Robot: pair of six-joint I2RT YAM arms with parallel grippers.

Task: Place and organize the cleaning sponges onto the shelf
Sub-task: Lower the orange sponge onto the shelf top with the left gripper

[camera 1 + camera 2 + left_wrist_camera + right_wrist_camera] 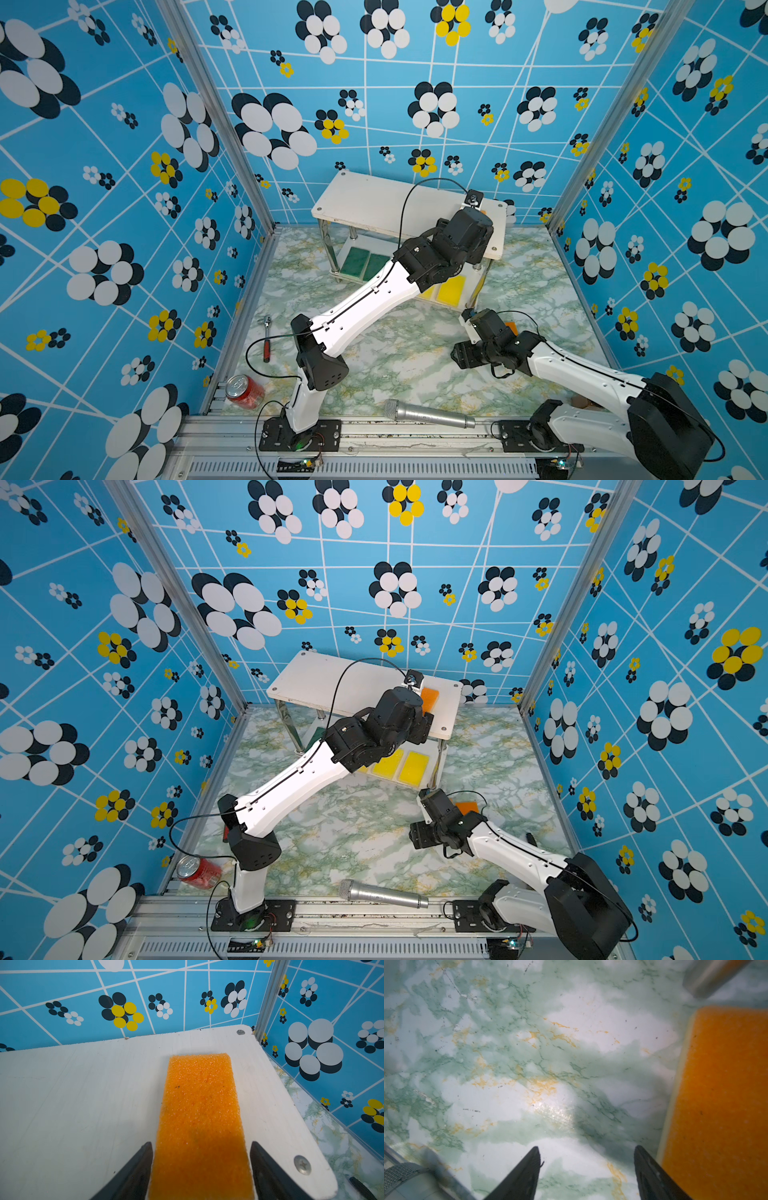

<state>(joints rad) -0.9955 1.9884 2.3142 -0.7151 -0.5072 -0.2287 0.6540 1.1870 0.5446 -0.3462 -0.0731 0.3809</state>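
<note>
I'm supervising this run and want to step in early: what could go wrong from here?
1. The left gripper flanks both long sides of the orange foam sponge, which lies near one end of the shelf's white top board. Pulling back too soon may drag it askew or off the edge.
2. The right gripper is open over bare marbled tabletop, with the second orange sponge outside its jaws. Closing here would likely miss or shove it.

Shelf (374,199) at the back of the table (395,365), one sponge (201,1105) on its top board's right end, straddled by my left gripper (200,1144), left sponge pair (357,262) and right sponge pair (413,766) on the lower board, another sponge (720,1095) on the table just beside my right gripper (586,1148)
</note>
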